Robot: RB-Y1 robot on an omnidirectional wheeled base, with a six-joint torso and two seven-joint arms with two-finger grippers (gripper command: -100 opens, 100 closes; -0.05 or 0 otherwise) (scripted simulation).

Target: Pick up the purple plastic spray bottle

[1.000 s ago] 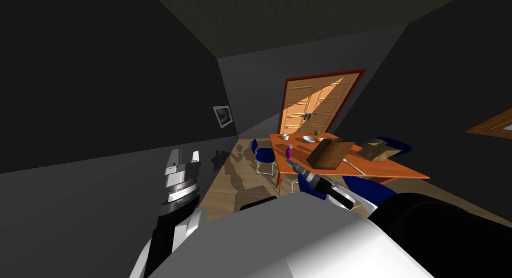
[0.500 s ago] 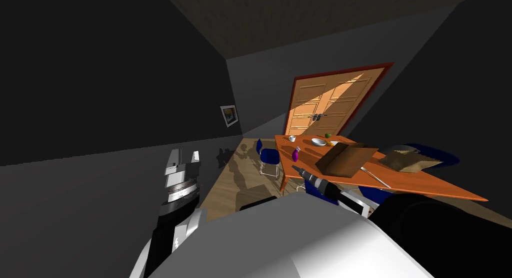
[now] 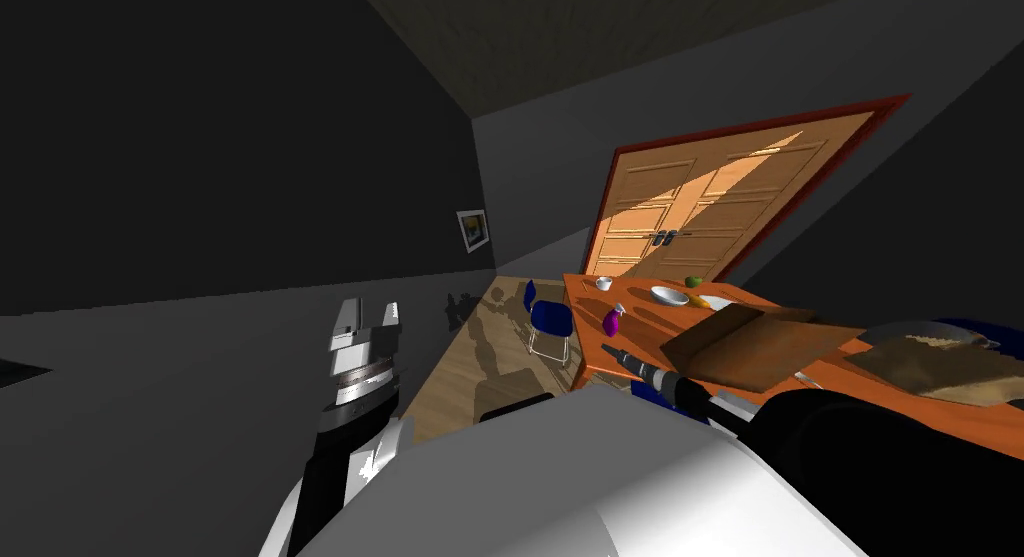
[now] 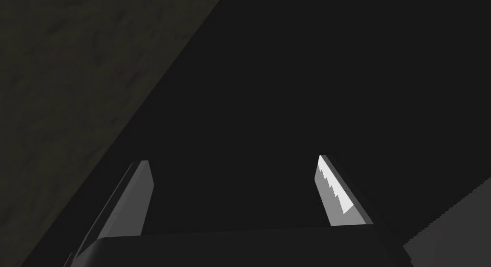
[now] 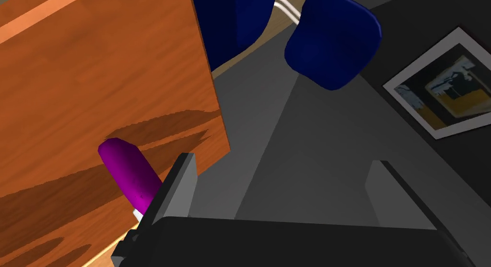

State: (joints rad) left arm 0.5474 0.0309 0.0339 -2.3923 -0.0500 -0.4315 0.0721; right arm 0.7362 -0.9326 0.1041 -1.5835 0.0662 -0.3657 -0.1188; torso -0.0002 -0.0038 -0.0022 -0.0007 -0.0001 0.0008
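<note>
A small purple spray bottle [image 3: 610, 321] with a pale head stands near the left edge of the orange wooden table [image 3: 645, 326]. My right gripper [image 3: 608, 354] hovers just short of that edge, below the bottle in the head view. Seen from the right wrist, the bottle [image 5: 128, 173] lies outside the gap, beside one finger [image 5: 182, 182]. The right gripper [image 5: 283, 161] is open and holds nothing. My left gripper [image 3: 368, 316] is raised at my left side, open [image 4: 235, 161] and empty.
Further along the table [image 5: 96, 77] are a white cup [image 3: 603, 282], a bowl [image 3: 669, 296], a green fruit [image 3: 692, 281], a brown box [image 3: 745, 341] and a tan bag [image 3: 930, 356]. A blue chair [image 3: 550, 319] stands at the table's left. A wooden double door [image 3: 720, 201] is behind.
The whole head view has shifted: I have moved nearer the table, which looks larger and sits further right. My right gripper has kept its place just below the bottle. The left arm is unmoved.
</note>
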